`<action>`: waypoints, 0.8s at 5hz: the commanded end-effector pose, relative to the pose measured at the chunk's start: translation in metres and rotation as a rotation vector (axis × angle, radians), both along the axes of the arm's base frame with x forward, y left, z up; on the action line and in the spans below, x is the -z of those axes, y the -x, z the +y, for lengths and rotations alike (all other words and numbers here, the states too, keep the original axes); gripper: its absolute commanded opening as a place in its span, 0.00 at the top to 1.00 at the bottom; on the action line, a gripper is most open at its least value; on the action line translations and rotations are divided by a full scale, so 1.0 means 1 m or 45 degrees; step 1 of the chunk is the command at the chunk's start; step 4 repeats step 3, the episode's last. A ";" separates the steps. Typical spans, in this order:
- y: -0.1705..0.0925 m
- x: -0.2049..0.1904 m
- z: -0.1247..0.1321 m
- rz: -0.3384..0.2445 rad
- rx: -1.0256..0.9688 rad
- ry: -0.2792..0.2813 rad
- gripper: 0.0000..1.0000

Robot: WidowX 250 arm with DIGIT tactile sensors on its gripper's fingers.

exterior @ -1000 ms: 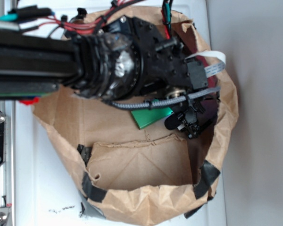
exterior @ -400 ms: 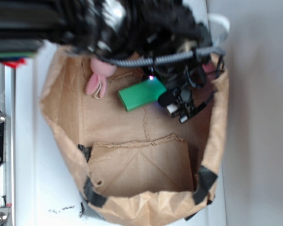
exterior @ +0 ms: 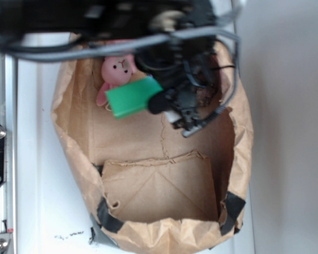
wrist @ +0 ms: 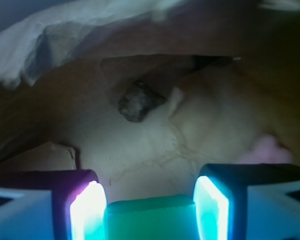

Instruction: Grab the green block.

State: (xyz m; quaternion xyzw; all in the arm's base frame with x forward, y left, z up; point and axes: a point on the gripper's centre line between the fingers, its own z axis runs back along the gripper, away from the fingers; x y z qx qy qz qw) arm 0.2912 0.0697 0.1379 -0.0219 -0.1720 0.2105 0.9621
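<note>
**Green block lifted, grasp looks secured**

Versus the earlier exterior frames, the green block (exterior: 131,97) has shifted up-left in the frame along with the gripper (exterior: 172,103), now overlapping the pink plush bunny (exterior: 116,74) inside the paper bag (exterior: 74,153). It moves with the arm, so it looks grasped. In the wrist view the fingers (wrist: 87,210) are narrowed onto the block, pads pressed on both its sides. The dark brown lump (wrist: 137,102) lies well beyond, untouched.

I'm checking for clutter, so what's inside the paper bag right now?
Inside the paper bag: the green block between the end effector fingers, a pink plush bunny and a dark lump. The arm hides the bag's far end.
</note>
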 end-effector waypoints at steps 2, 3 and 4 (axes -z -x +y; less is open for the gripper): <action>0.000 -0.050 -0.014 -0.099 0.104 -0.068 1.00; -0.007 -0.044 -0.018 -0.139 0.080 -0.078 1.00; -0.007 -0.044 -0.018 -0.139 0.080 -0.078 1.00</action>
